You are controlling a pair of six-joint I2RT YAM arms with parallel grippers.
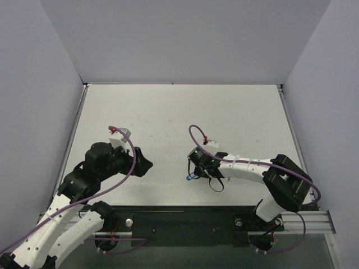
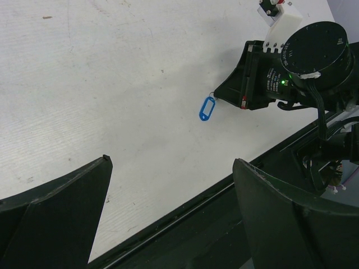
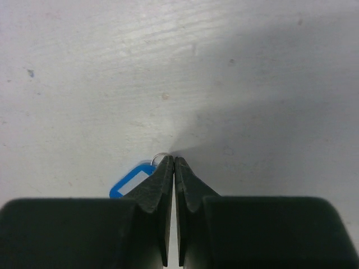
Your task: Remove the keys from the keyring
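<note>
Right wrist: right gripper (image 3: 174,161) closed, tips touching keyring (image 3: 130,184) wire loop | keyring flat by near edge of surface (image 3: 168,56) | left gripper (image 2: 172,162) wide, empty

Blue keyring (image 2: 207,108), white table (image 1: 168,112)

Your right end effector (image 1: 195,172) sits low on the surface (image 1: 168,112), seemingly touching the blue keyring (image 1: 190,178).

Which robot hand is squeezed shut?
The right hand, next to the blue keyring; its fingers press together. The left hand is wide open and away from it.
</note>
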